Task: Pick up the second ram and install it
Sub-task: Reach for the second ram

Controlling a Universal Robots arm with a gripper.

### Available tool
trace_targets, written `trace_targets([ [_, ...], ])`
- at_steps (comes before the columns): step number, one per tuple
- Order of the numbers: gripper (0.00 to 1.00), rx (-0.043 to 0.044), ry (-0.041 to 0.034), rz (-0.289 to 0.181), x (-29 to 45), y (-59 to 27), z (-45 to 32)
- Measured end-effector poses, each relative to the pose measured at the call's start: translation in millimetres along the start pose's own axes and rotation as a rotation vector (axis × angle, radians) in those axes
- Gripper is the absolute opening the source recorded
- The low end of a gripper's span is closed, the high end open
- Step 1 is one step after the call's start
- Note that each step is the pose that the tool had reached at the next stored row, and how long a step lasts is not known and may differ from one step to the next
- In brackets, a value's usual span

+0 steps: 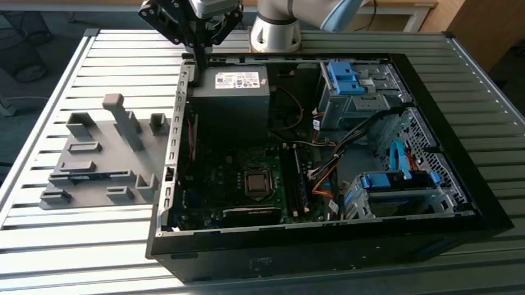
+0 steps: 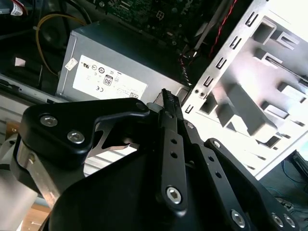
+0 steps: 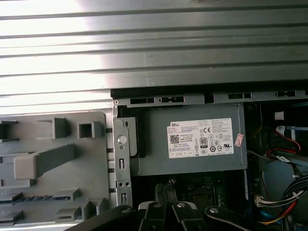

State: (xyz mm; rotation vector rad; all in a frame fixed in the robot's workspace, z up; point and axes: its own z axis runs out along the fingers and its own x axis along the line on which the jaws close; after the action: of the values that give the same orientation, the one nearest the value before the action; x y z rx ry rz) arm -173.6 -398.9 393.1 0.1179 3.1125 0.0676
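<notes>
Approach step, by the look of it, with the pick not yet made. Gripper (image 1: 199,62) hanging above the open computer case (image 1: 328,252), over the corner housing the power supply (image 1: 232,92), fingers (image 2: 171,144) pressed together and clasping nothing.

Second ram (image 3: 41,198) lying on edge in a slot of the grey holder (image 1: 92,132), just outside the case's side wall, dark chips in a row along its length (white sticker not made out from here). Well apart from the gripper, and untouched. Holder and case both resting on the slatted metal table (image 1: 98,61), holder just beside the case.

Inside the case, motherboard (image 1: 238,178) lying flat on the floor, long memory slots (image 1: 297,184) running near the middle. Hard to tell from the exterior view how many already filled.

Judged need for the pick: travel out past the case's wall to the holder, fingers spread wide enough to straddle the thin board, pads squared to its two flat faces, then a straight lift clear of the slot. For the install, probably a careful line-up along a free slot in the case and a firm, even press down.
</notes>
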Motion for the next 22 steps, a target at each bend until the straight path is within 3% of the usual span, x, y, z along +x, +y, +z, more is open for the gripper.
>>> trace_targets([
  [7, 0.11, 0.0, 0.0, 0.0, 1.1, -0.1, 0.0],
  [22, 0.11, 0.0, 0.0, 0.0, 11.1, -0.8, -0.3],
])
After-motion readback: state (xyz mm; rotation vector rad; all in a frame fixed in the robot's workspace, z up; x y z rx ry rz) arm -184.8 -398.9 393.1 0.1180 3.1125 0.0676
